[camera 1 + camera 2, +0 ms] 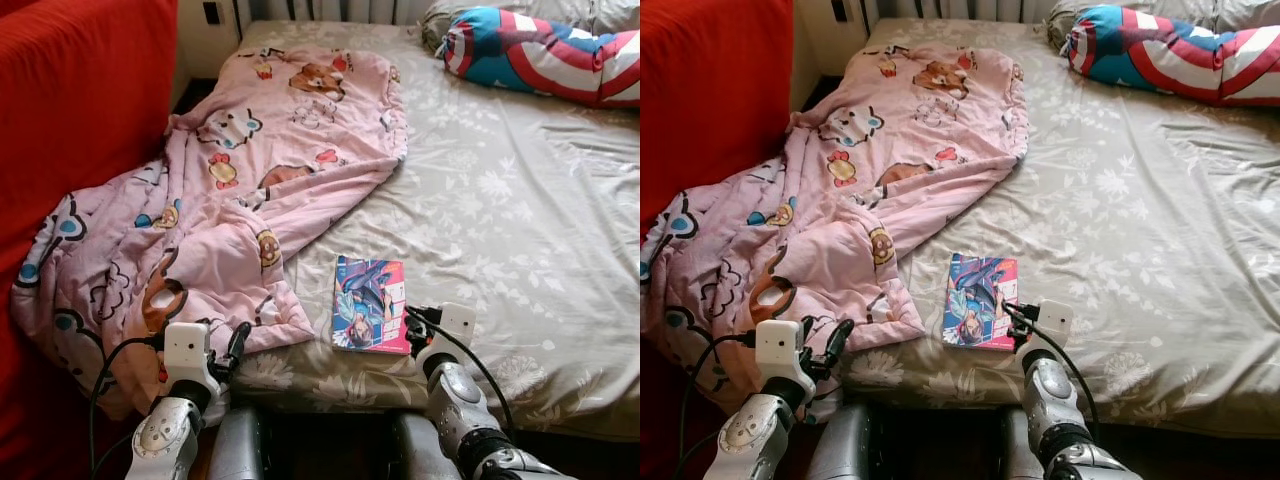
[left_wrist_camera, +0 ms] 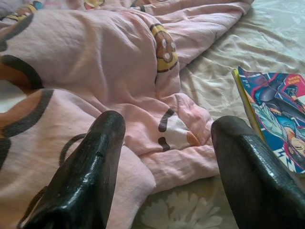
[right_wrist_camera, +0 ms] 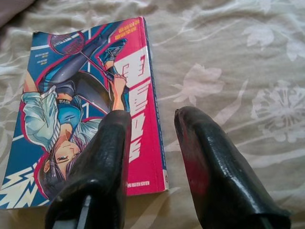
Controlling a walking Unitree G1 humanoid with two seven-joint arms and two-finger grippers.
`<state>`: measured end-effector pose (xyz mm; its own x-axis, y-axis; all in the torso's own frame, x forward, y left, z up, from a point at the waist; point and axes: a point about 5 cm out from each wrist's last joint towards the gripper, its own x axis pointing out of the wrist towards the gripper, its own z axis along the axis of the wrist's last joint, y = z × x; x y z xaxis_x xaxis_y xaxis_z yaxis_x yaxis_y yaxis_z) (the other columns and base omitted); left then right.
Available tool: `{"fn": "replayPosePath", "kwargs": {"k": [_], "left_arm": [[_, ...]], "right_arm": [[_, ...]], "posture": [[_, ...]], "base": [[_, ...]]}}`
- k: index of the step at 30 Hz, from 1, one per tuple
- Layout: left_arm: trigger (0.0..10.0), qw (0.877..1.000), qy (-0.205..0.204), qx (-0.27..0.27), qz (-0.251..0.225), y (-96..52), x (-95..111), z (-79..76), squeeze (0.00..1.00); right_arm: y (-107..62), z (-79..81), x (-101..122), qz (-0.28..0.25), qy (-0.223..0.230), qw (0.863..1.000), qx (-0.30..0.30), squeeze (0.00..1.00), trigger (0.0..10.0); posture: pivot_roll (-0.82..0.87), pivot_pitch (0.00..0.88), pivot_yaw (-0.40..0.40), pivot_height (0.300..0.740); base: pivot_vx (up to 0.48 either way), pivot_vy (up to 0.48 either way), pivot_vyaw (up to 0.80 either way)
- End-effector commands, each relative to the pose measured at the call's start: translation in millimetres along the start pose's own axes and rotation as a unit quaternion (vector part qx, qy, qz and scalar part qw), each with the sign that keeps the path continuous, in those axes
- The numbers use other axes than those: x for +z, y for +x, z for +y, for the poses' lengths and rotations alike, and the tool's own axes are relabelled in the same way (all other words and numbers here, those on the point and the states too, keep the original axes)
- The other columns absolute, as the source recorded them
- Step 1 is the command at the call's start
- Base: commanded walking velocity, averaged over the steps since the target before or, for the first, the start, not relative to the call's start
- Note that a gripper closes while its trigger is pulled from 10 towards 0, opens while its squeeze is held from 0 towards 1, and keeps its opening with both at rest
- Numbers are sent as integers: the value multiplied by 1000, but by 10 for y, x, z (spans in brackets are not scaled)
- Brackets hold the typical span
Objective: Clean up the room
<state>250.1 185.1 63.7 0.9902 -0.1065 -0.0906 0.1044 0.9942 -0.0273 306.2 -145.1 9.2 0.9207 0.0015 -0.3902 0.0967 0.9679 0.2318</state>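
A bed (image 1: pixel 520 230) with a beige flowered sheet lies in front of me, and a comic book (image 1: pixel 369 303) rests flat on it near the close edge, cover up — a figure in blue and red on the front. My right gripper (image 3: pixel 151 125) hovers just at the book's near right corner; its two black fingers (image 3: pixel 97 167) stand apart with a narrow gap between them, one over the red strip along the cover's right edge and the other over bare sheet, and they have hold of nothing. To the left of the book a pink blanket (image 1: pixel 250 170) printed with cartoon animals sprawls from the far left of the bed down over its near left edge, rumpled and folded on itself. My left gripper (image 2: pixel 164 162) hovers above that near left edge, fingers spread wide and empty, a bunched fold of the blanket lying between them — whether they touch the cloth I cannot tell. A red sofa (image 1: pixel 70 110) stands along the left side. At the far right of the bed lies a pillow (image 1: pixel 545 55) in red, white and blue stripes.
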Motion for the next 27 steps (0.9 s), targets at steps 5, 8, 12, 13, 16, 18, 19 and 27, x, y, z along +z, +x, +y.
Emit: {"fn": "replayPosePath", "kwargs": {"k": [5,8,12,13,16,18,19,27], "left_arm": [[10000,1000,-1,-5,13,-40,-21,-22,0],[10000,1000,0,-5,14,-43,-19,-21,0],[10000,1000,0,-4,15,-48,-19,-20,0],[10000,1000,0,-5,15,-51,-19,-23,0],[10000,1000,0,-6,16,-58,-20,-30,0],[10000,1000,0,-6,16,-64,-20,-31,0],[10000,1000,1,-6,18,-74,-22,-32,0],[10000,1000,3,-5,23,-128,-27,-28,0]], "right_arm": [[-16,-19,-14,-7,-10,1000,-1,0,10000],[-12,-10,-11,-6,-12,1000,1,0,10000],[-1,19,5,-7,-9,1000,8,0,10000],[2,33,10,-7,-8,1000,12,0,10000],[8,63,19,-8,-4,1000,21,0,10000],[10,78,24,-9,0,1000,26,0,10000],[16,107,29,-9,7,999,34,0,10000],[17,171,3,1,45,997,57,1000,10000]], "posture": [[-14,193,10,579],[-14,192,10,579],[-12,191,10,579],[-10,190,12,579],[-6,192,13,579],[-6,193,13,579],[-5,195,13,579],[13,215,18,579]], "base": [[0,0,0],[0,0,0],[0,0,0],[0,0,0],[0,0,0],[0,0,0],[0,0,0],[0,0,0]]}}
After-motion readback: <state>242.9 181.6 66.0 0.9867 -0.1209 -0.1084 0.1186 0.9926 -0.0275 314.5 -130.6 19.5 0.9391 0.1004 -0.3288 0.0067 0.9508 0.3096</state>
